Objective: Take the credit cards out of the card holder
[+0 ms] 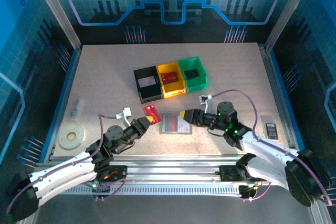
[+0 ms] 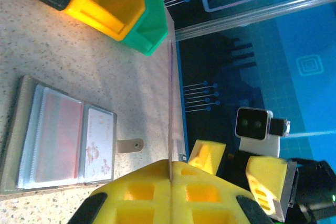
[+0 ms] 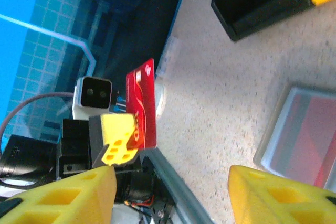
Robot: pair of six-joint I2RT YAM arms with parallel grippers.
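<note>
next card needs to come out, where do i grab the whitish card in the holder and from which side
The whitish card: probably its long edge facing the snap tab, coming in low from that end, where the right gripper stands open. The card holder lies open and flat, so only a rim can be pinched. Sleeve opening unclear.

The card holder (image 1: pixel 175 124) is grey, with pale see-through sleeves. One sleeve shows a reddish-pink card (image 2: pixel 63 135). The sleeve to its right shows a whitish card (image 2: pixel 100 142) with a reddish floral pattern. The red credit card (image 3: pixel 142 103) carries paler wavy lines. From left to right stand the black bin (image 1: pixel 136 85), the yellow bin (image 1: pixel 173 93) and the green bin (image 1: pixel 195 60). The table (image 1: pixel 105 72) is beige and finely speckled.
</note>
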